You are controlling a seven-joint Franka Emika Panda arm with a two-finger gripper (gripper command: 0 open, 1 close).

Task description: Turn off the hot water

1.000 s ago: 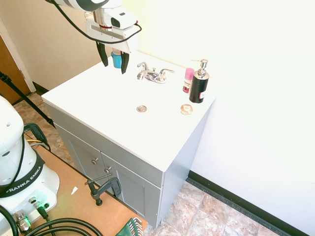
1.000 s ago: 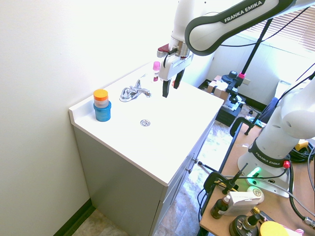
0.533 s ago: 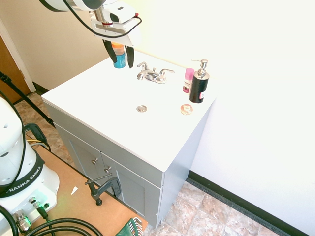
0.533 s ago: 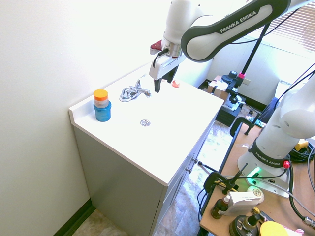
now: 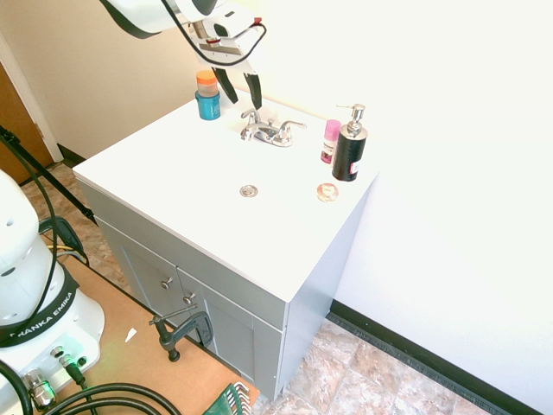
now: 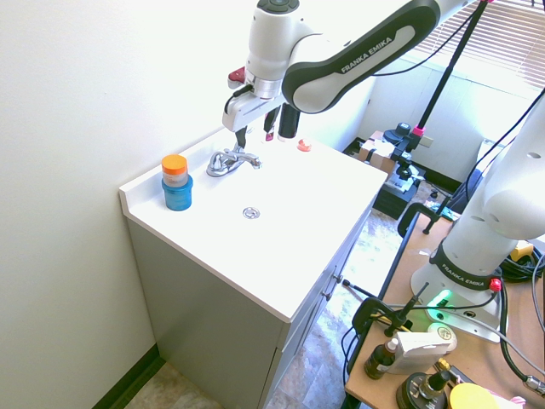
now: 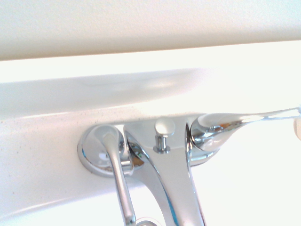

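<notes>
hanging spread just above the faucet, the claw (image 5: pixel 241 89) has the hot water lever (image 5: pixel 250 117) directly beneath it.

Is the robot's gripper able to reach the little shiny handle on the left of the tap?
Probably yes. The gripper hangs with open jaws just above the small chrome lever handle left of the short chrome spout, and nothing stands between them. The blue jar with the orange lid sits off to the side.
</notes>
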